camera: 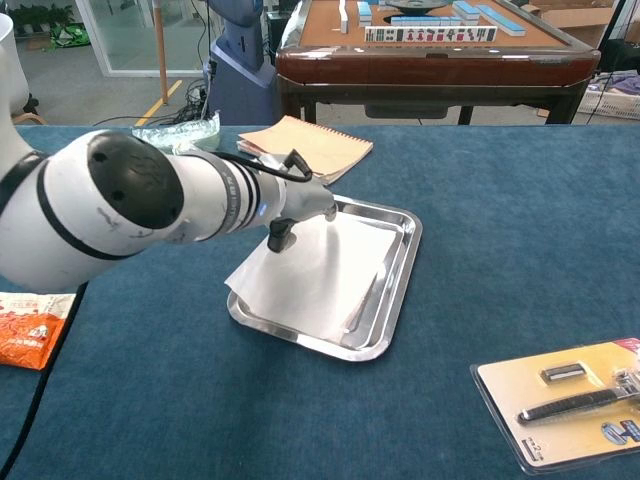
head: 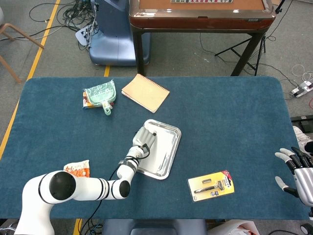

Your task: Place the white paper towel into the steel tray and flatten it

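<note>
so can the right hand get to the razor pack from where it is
Probably yes. The right hand sits open at the table's right edge, and only bare blue cloth lies between it and the razor pack. The left hand is off at the tray.

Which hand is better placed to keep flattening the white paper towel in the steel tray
Left. The left hand is over the white paper towel in the steel tray; the right hand sits at the table's right edge.

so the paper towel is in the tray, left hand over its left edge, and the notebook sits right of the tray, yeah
Not quite: the notebook lies beyond the tray, toward the table's far edge, as the head view shows. The paper towel is in the tray, with the left hand over its left edge.
</note>
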Tool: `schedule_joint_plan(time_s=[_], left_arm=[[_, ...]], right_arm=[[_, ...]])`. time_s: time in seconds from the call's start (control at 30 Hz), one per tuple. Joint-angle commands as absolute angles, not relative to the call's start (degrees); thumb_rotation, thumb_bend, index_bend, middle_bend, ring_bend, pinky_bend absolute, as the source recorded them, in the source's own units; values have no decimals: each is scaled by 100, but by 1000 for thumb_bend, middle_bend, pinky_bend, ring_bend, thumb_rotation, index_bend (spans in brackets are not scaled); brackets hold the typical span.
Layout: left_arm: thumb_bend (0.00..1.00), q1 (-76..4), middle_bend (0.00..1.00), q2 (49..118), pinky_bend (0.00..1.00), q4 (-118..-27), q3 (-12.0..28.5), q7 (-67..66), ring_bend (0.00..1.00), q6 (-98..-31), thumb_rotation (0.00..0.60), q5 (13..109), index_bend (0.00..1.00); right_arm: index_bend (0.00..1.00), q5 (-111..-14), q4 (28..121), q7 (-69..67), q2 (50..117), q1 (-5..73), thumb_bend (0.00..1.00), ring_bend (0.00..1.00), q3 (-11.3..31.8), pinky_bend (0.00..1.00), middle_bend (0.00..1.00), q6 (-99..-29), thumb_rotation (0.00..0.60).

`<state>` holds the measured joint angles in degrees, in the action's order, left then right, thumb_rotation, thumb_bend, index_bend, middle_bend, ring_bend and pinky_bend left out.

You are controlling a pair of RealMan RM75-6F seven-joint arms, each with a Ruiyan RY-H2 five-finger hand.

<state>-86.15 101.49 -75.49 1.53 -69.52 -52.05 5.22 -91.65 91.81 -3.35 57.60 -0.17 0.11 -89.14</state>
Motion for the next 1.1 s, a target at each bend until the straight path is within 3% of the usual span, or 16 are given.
schedule_joint_plan(time_s=[0.03, 0.5, 0.8, 1.1], left_arm=[[529, -8502, 982, 9839, 946, -8013, 158, -6899, 977, -5396, 600, 678, 112], [524, -7953, 978, 8664, 946, -9888, -511, -6774, 975, -6060, 600, 1495, 124], [524, -7618, 978, 8420, 946, -10263, -895, -6672, 975, -6177, 600, 1783, 126], [525, -7489, 978, 8317, 945, -10505, -1030, -6705, 975, -6201, 600, 1857, 127]], right_arm=[[248, -9178, 9184, -337, 5763, -20, 261, 82, 9, 184, 198, -8926, 600], [248, -9312, 9227, -288, 5807, 61, 261, 81, 9, 184, 198, -8881, 600], [248, -9329, 9266, -234, 5819, 113, 261, 82, 9, 184, 198, -8815, 600], [248, -9334, 9334, -145, 5815, 137, 261, 82, 5, 184, 198, -8786, 600]])
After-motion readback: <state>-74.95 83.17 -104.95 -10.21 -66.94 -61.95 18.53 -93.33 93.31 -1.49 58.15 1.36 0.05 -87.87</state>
